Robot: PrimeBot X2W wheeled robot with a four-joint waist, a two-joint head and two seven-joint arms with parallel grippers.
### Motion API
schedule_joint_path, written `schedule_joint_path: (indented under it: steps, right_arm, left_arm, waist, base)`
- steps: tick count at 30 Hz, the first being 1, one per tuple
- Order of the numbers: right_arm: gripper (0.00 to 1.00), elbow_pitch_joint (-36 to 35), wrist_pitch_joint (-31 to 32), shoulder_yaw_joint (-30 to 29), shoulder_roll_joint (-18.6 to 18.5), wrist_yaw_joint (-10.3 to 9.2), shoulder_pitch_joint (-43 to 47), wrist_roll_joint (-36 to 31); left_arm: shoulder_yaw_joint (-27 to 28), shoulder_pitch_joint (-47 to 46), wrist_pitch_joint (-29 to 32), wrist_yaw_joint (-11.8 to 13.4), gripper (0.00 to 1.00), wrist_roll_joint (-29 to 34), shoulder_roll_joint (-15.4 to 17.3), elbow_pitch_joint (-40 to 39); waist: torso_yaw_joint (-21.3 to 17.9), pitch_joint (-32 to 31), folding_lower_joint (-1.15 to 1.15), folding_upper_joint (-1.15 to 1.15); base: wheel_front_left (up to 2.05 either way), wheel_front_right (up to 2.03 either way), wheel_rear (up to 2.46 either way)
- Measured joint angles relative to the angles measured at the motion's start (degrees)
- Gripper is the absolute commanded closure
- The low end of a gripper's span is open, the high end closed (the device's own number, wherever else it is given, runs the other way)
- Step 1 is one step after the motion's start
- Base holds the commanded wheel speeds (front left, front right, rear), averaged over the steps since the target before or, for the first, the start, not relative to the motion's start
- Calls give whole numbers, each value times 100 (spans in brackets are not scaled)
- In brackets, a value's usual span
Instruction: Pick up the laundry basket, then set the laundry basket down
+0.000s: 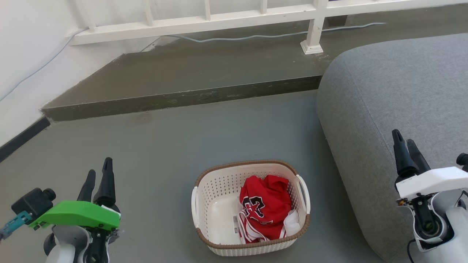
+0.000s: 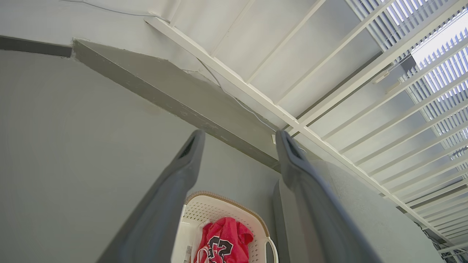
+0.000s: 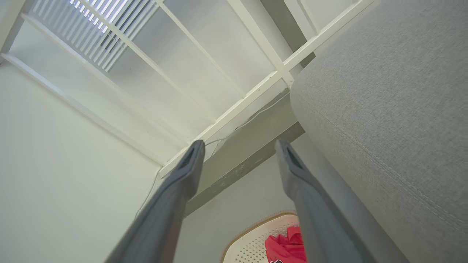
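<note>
One cream-white perforated plastic laundry basket [image 1: 215,190], brown woven-look rim, two white handles, sits on grey floor [image 1: 164,146] between left pincer [image 1: 99,166] and right pincer [image 1: 403,137], both spread wide; one crumpled red jersey [image 1: 265,208] inside.

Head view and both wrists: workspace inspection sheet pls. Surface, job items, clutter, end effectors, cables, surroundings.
Surface: grey floor, raised step behind it.
Job's things: laundry basket upright on the floor, red garment inside.
Clutter: nothing seen.
End effectors: left end effector open, empty, left of the basket; right end effector open, empty, to its right.
Cables: pale cable along the step under the white railing.
Surroundings: grey cushioned seat right of the basket; white wall at left.
</note>
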Motion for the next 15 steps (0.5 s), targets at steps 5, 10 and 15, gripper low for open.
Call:
schedule_joint_path:
  steps: [5,10,15]
  right_arm:
    - [0,-2,-90,148,-32,-91,-23,-372]
    - [0,-3,-181,297,-54,-92,-78,-721]
    - [0,-7,-269,476,-58,-92,-113,-1061]
  left_arm:
    - [-85,-1,-89,52,0,350,0,1]
    - [-172,-4,-178,158,0,715,4,4]
    - [-229,-9,-266,258,0,1090,21,13]
  waist:
    - [-4,-5,0,0]
    - [-11,-8,0,0]
    - [-17,-13,0,0]
  base:
    - [0,0,0]
    - [0,0,0]
    - [0,0,0]
